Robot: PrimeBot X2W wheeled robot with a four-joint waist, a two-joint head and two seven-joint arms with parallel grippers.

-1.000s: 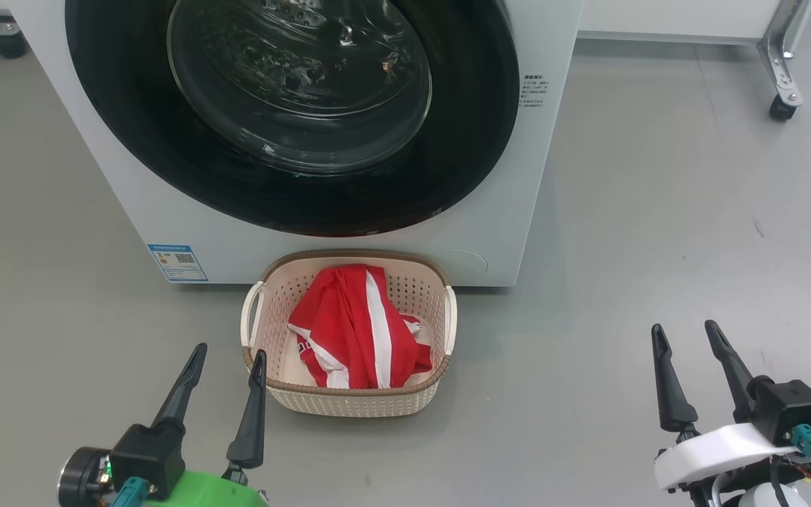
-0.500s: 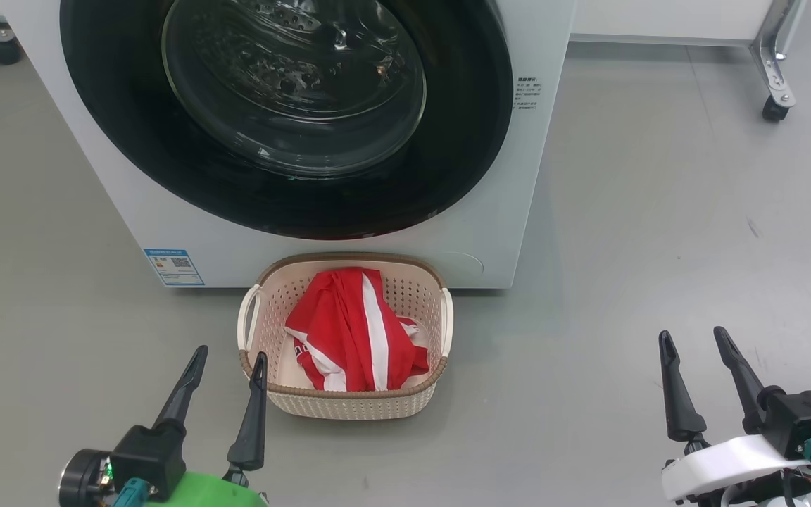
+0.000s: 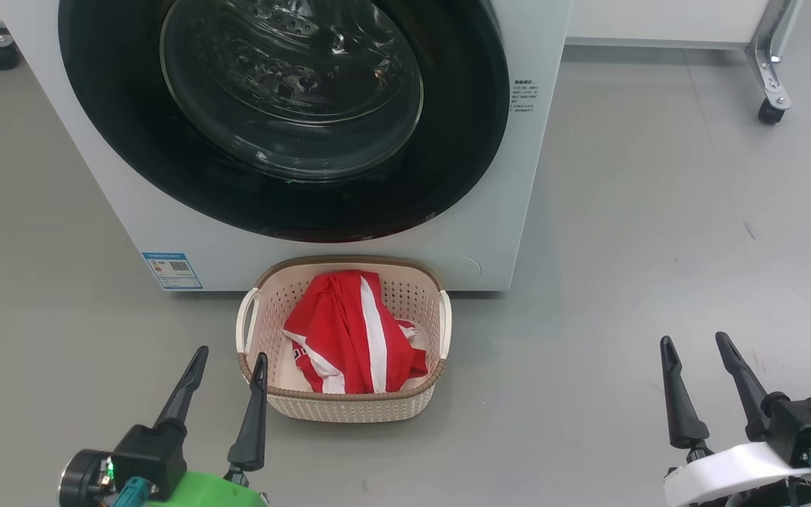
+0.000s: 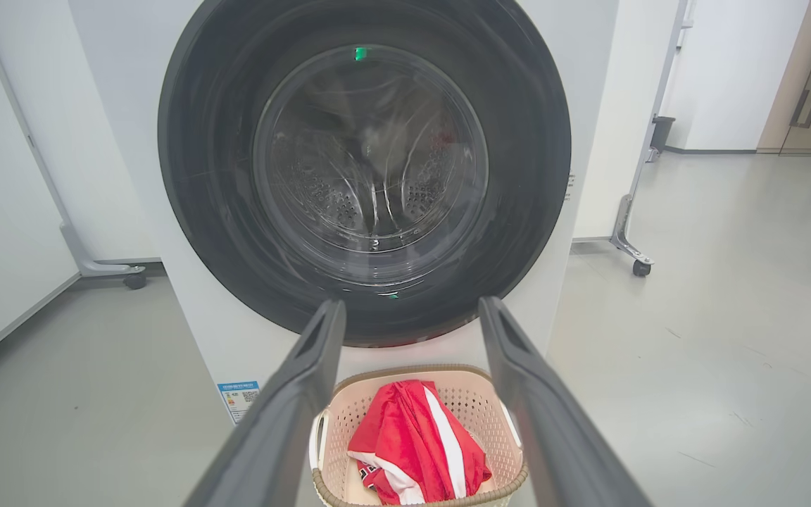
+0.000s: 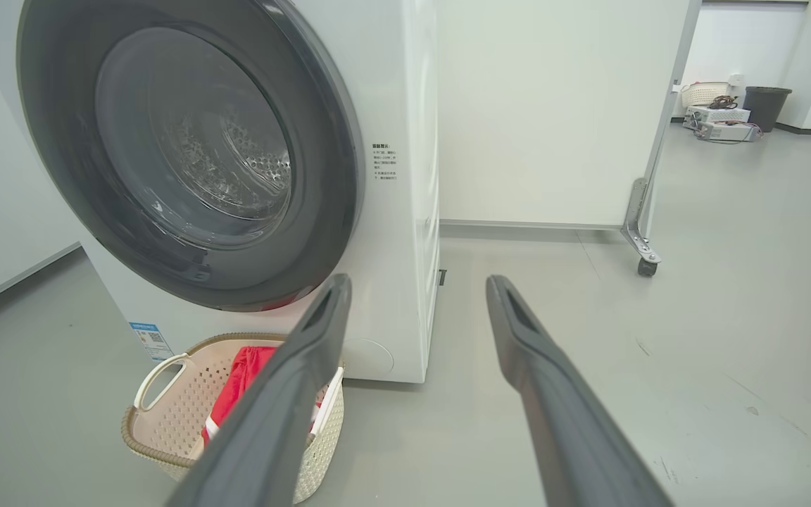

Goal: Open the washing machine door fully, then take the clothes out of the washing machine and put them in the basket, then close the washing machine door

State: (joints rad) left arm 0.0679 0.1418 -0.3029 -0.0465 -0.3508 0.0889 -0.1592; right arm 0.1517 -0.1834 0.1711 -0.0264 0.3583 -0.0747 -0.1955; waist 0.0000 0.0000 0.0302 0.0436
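You are on a bare grey floor (image 3: 659,211), with a white panel on castors behind the washing machine (image 3: 131,204). The washing machine door (image 3: 117,141) looks flush against the front in all three views, and through the glass the drum appears empty. The clothes (image 3: 349,331) lie bunched in the basket (image 3: 349,410), which stands on the floor just in front of the machine, below the door.

Your left gripper (image 3: 231,352) is spread and holds nothing, its inner fingertip just beside the basket's near left corner. The right gripper (image 3: 694,338) is also spread and empty, well apart to the right.

Watch two things. Any forward or inward drift of the left arm could knock the light basket askew. Also, the faint red along the door's lower edge may be only a reflection, but if it is trapped fabric the door is not truly latched.
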